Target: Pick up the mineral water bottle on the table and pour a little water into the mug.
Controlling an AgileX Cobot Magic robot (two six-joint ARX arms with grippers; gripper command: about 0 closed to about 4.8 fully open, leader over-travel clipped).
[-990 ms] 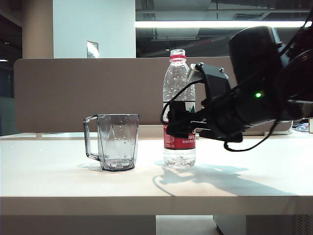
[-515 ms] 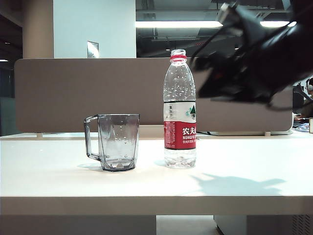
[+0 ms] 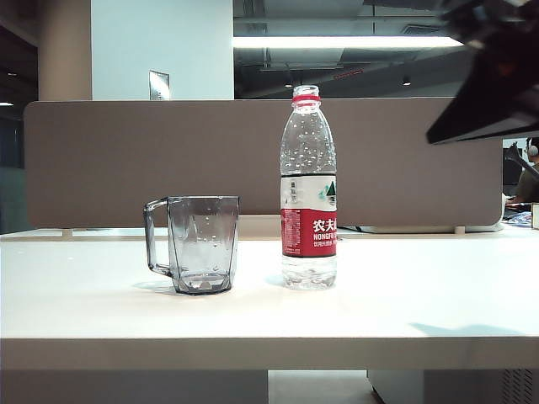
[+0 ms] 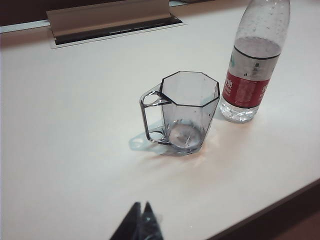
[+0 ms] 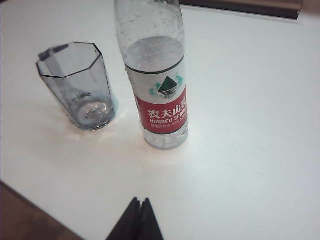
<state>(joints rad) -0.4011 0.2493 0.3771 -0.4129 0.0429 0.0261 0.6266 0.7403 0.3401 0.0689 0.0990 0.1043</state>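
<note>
— Where is your right arm?

— Raised high at the upper right corner of the exterior view, a dark blurred mass cut off by the edge; my right gripper shows in its own wrist view only as two dark fingertips pressed together, nothing between them.

— And the left?

— My left gripper looks much the same in its wrist view; two dark tips meeting in a point, closed on nothing, hanging above the surface; I cannot find that arm in the exterior view.
</note>
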